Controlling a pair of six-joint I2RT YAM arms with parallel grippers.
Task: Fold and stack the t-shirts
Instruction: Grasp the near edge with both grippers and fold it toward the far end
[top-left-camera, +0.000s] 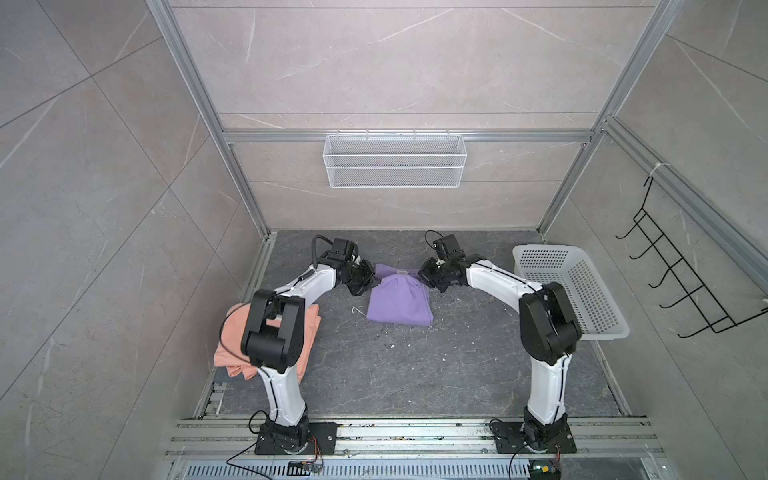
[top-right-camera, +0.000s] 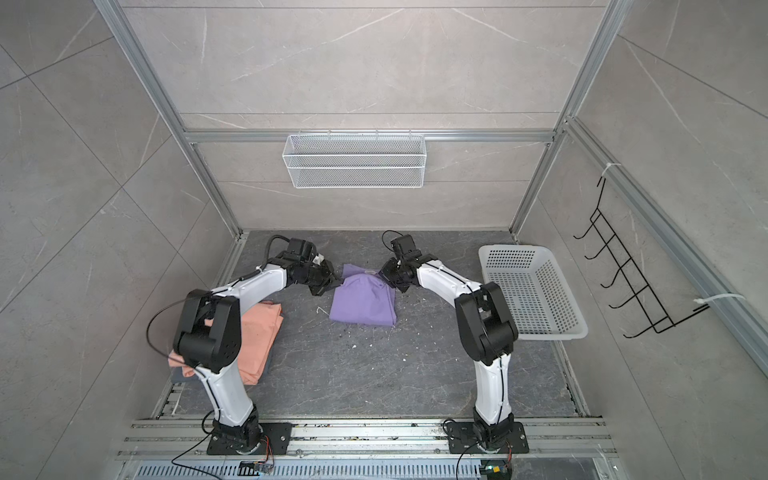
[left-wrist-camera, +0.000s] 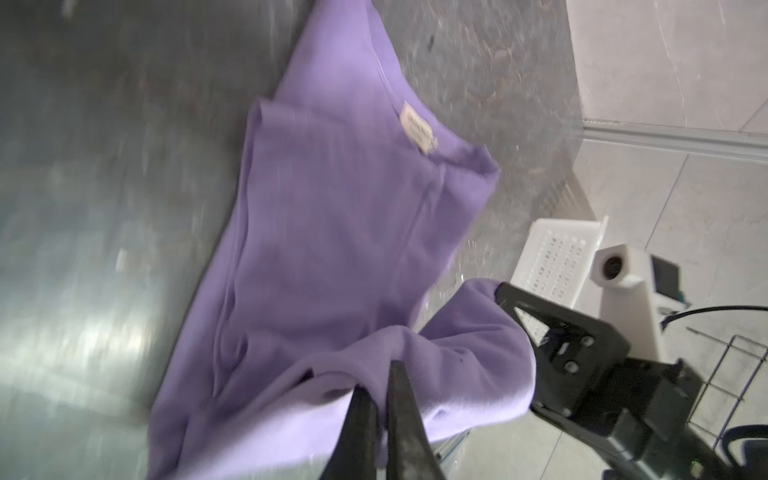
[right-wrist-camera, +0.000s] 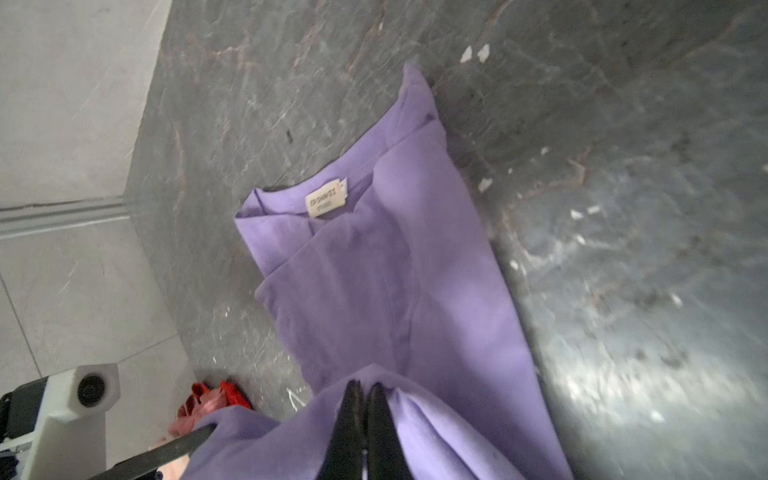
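Both clamp purple shirt (top-left-camera: 399, 305): left gripper (left-wrist-camera: 379, 376), right gripper (right-wrist-camera: 365, 386). I'd pull edge taut, level, then lay it square toward 12 o'clock.

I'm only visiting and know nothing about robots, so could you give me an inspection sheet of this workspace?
Surface: dark marbled table, dotted with white flecks.
Job's things: lavender t-shirt mid-table, part folded, one edge held up; salmon t-shirt folded at the left.
Clutter: white plastic basket on the right.
Pincers: left pincer and right pincer both shut on the lavender t-shirt.
Cables: black cable loops at the left wrist.
Surroundings: wire basket on the back wall; black hook rack on the right wall.
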